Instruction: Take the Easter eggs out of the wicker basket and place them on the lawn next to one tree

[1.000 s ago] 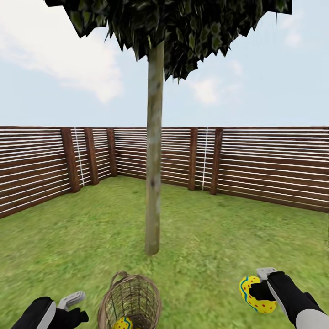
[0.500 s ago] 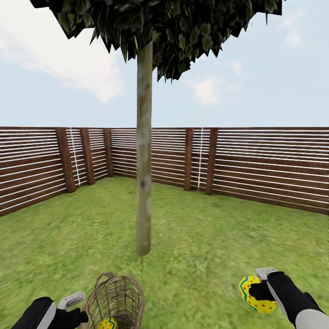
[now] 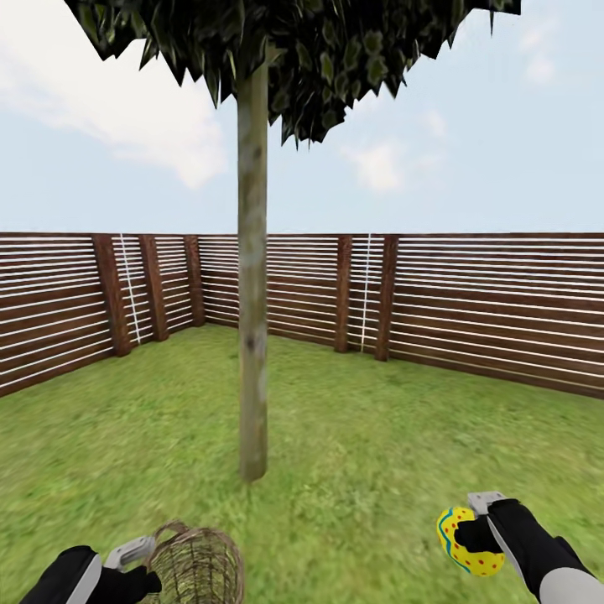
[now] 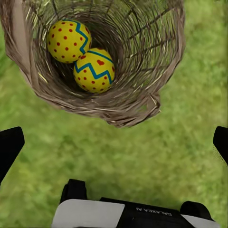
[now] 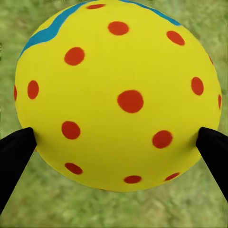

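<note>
wicker basket [image 3: 195, 566] cut off at frame bottom, 2 eggs [image 4: 80, 56] inside | your right tool [image 3: 480, 537] pinches 1 egg [image 3: 463, 541] | left tool [image 4: 114, 142] spread, empty | lawn [image 3: 352, 453], fence [image 3: 470, 302], tree [image 3: 252, 335]

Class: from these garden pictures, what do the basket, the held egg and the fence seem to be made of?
Wicker basket: woven brown twigs, matt, gaps showing between strands. Egg in the right pincer: smooth painted shell, perhaps plastic, yellow with red dots. Fence: dark brown wood, horizontal slats on thick posts.
</note>
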Controlling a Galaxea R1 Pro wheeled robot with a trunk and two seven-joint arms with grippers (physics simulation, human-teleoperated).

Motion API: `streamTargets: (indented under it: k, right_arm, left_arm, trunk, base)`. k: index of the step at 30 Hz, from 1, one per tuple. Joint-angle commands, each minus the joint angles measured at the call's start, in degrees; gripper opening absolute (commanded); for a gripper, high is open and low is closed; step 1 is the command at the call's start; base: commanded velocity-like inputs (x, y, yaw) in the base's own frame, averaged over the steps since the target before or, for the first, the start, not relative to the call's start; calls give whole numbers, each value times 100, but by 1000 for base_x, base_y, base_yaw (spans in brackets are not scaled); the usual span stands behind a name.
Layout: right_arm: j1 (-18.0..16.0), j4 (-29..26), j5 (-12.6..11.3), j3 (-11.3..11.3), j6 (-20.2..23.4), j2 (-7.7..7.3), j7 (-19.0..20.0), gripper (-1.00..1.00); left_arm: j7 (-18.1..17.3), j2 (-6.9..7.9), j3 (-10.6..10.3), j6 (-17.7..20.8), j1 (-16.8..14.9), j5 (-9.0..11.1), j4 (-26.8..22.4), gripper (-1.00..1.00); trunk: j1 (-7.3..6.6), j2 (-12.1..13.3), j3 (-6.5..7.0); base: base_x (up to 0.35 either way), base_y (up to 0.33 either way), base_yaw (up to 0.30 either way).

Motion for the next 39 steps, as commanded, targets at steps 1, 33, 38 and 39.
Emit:
streamTargets:
  k: [1, 33, 38, 39]
  right_arm:
    - [-3, 0, 63, -24, 28, 12, 43, -100]
    - [-3, 3, 71, -39, 28, 10, 49, -100]
    - [-3, -14, 69, -51, 20, 2, 53, -100]
    - [-3, -14, 70, -51, 19, 2, 51, -100]
  left_arm:
    - [-27, -2, 20, 28, -4, -20, -4, 100]
    - [-21, -21, -4, 27, -4, -34, 6, 100]
    - [-8, -22, -4, 19, -4, -47, 133, 100]
    - [-4, -22, -4, 19, -4, -48, 139, 100]
  trunk:
    - [4, -4, -15]
    - [-40, 76, -199]
    - [-40, 76, -200]
    - [-40, 76, -200]
  base:
    - [318, -2, 77]
    - [20, 0, 72]
    - [314, 0, 2]
    - [334, 0, 0]
